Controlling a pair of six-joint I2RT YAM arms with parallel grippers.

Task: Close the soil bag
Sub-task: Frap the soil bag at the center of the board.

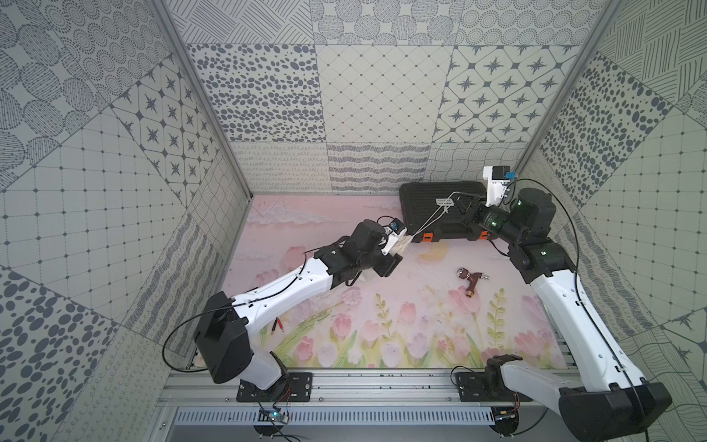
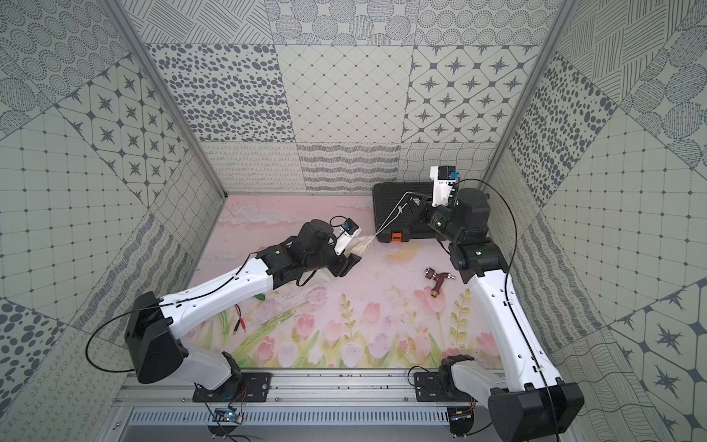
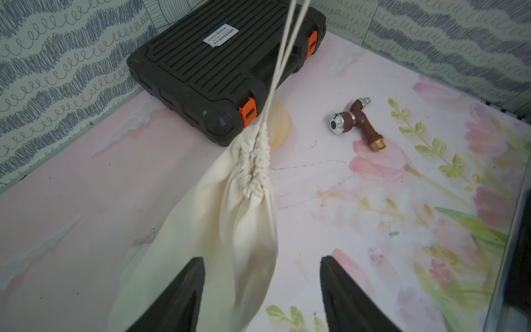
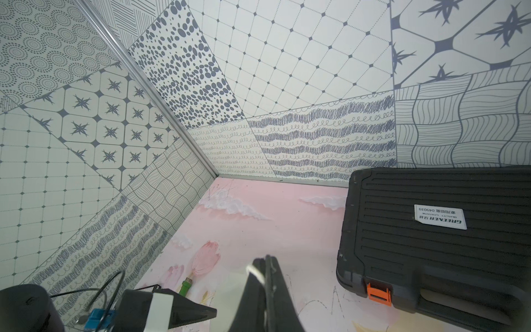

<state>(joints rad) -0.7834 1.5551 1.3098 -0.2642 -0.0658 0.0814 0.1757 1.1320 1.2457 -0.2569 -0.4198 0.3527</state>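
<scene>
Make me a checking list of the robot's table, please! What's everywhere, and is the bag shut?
Surface: pink tulip-painted mat.
Job's things: cream soil bag, mouth gathered tight; its cords run taut to the right gripper.
Clutter: black case with orange latches, brown tap, red-tipped leads.
Grippers: left gripper open over the bag; right gripper shut on the cords.
Cables: black cables loop along both arms.
Surroundings: patterned walls, metal rail in front.
</scene>
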